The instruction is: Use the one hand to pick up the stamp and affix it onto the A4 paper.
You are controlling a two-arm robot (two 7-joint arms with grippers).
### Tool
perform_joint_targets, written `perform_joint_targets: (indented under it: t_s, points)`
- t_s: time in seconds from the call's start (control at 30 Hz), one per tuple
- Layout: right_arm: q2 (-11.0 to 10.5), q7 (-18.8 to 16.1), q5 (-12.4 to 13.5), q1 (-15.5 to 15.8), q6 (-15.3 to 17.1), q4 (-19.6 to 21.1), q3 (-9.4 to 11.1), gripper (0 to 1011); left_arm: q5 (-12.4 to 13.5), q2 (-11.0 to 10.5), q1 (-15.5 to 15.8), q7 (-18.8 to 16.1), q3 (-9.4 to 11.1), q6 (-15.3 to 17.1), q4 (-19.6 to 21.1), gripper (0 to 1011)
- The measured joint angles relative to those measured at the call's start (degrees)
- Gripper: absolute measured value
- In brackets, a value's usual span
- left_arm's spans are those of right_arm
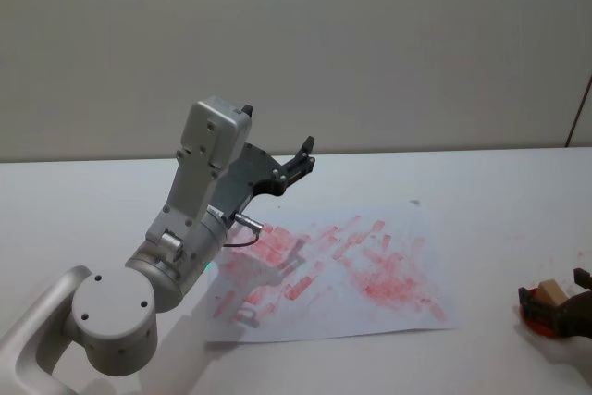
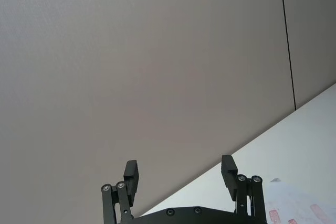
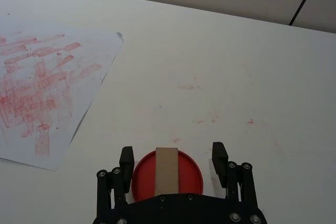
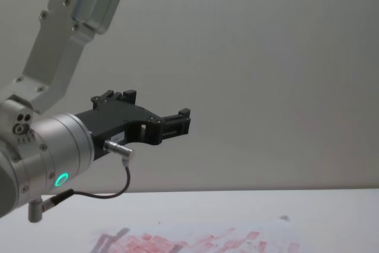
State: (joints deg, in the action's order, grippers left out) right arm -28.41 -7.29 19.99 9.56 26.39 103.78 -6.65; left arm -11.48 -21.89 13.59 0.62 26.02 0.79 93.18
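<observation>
So the stamp point(image 3: 167, 170) has already been picked up and put back as far as I can tell. It's sitting on a round red ink pad point(image 3: 167, 178) on the white counter point(image 3: 236, 77), off to the right of the A4 paper point(image 1: 370, 270) and clear of its edge. The right claw point(image 3: 170, 158) is hovering right at it, fingers spread wide, one on each side of the pad, nothing pinched. In the head view you can just see that claw point(image 1: 555, 307) at the lower right corner with the tan block poking up between the fingers.

My read: we're at the very end of the job. Left to do is just open fully and draw the claw back from the stamp. The paper is already covered in pinkish-red prints, so I can't tell from that whether any belong to this go.

Orientation: the stamp looks like a longish block lying flat across the pad, and in the right wrist view its long axis runs straight away from the claw, parallel to the fingers. So the fingers would have closed across its narrow width, which seems like the sensible grip.

The left claw point(image 1: 294, 166) is held up in the air above the far left part of the paper, fingers spread, holding nothing, just parked there
</observation>
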Motion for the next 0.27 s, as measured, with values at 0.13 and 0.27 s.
perform_joint_targets:
  t_s: [0.13, 0.27]
  points:
    - [0.0, 0.0, 0.0, 0.0, 0.0, 0.0, 0.0, 979, 0.0, 0.0, 0.0, 0.0, 0.0, 0.0, 0.0, 1001]
    - [0.0, 0.0, -0.1, 0.0, 0.1, -0.1, 0.0, 1001, 0.0, 0.0, 0.0, 0.0, 0.0, 0.0, 0.0, 1001]
